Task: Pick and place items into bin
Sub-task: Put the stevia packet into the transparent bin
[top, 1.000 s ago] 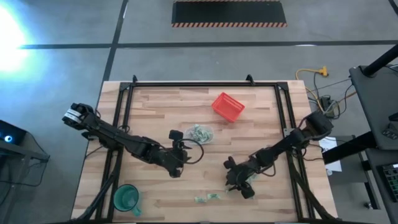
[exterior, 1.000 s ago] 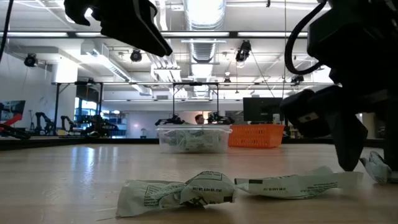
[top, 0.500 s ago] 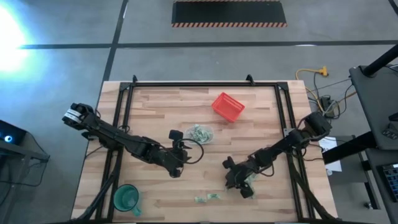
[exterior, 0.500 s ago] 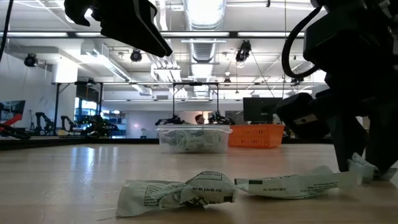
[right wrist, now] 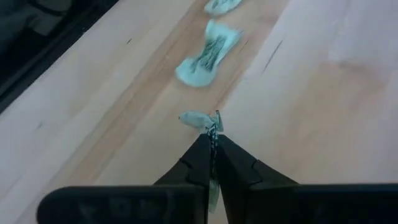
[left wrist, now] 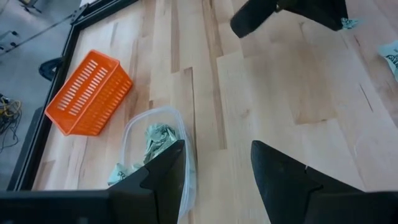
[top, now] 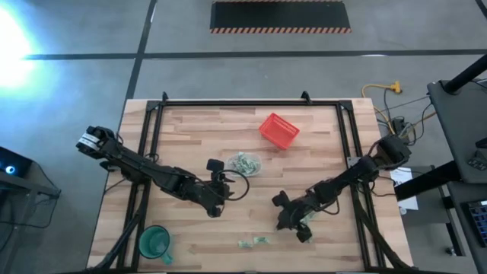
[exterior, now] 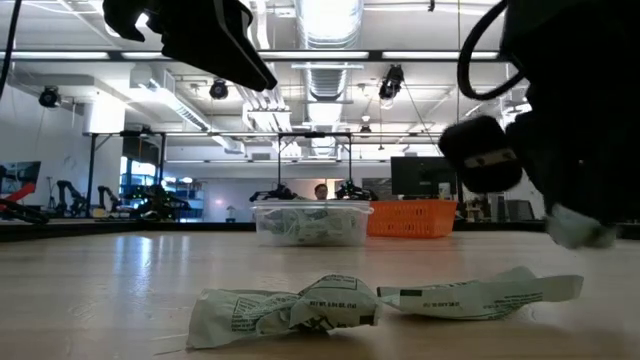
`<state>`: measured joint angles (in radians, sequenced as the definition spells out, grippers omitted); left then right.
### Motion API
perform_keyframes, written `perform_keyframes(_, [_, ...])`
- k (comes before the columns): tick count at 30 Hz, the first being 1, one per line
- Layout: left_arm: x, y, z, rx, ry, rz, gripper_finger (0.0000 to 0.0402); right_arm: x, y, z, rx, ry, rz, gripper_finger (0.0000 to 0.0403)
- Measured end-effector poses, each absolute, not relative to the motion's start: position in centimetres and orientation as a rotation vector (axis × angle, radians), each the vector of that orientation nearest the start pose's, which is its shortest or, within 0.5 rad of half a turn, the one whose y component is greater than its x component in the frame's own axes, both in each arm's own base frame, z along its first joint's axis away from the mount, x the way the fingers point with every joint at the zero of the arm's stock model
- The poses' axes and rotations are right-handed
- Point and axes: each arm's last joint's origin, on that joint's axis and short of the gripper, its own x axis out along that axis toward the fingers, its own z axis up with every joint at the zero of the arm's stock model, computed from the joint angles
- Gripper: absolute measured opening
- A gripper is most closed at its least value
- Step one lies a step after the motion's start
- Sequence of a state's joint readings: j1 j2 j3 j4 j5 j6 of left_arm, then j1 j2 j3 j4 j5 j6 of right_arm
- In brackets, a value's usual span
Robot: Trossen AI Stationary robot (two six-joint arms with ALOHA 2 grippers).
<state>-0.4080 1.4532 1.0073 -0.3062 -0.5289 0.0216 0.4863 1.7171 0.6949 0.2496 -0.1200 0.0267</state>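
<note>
Plank table (top: 319,152) — crinkled wrapper (right wrist: 200,119) in jaws

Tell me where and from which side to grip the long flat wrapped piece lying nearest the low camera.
Grip the flat wrapped piece across its narrow middle, coming straight down from above. It lies flat on the table, so a side approach would only push it; its creased centre looks easiest to pinch. The crumpled piece lies close beside it, so stay clear. The right end effector is already shut on an item.

Bright overhead ceiling lights, glare top-left, perhaps slight motion blur.
</note>
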Motion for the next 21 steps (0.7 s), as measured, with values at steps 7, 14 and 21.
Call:
perform_keyframes(7, [28.4,-10.7,25.0,0.347,0.675,0.113,0.0167,26.8,13.5,15.0,-0.376,0.638,0.349,0.0013])
perform_keyframes(14, [28.4,-10.7,24.9,0.353,0.689,0.113,0.0167,28.2,10.7,17.4,-0.574,0.492,-0.059,0.0013])
perform_keyframes(21, [28.3,-10.7,24.8,0.356,0.699,0.113,0.0167,30.0,6.2,17.7,-0.527,0.476,-0.125,0.0013])
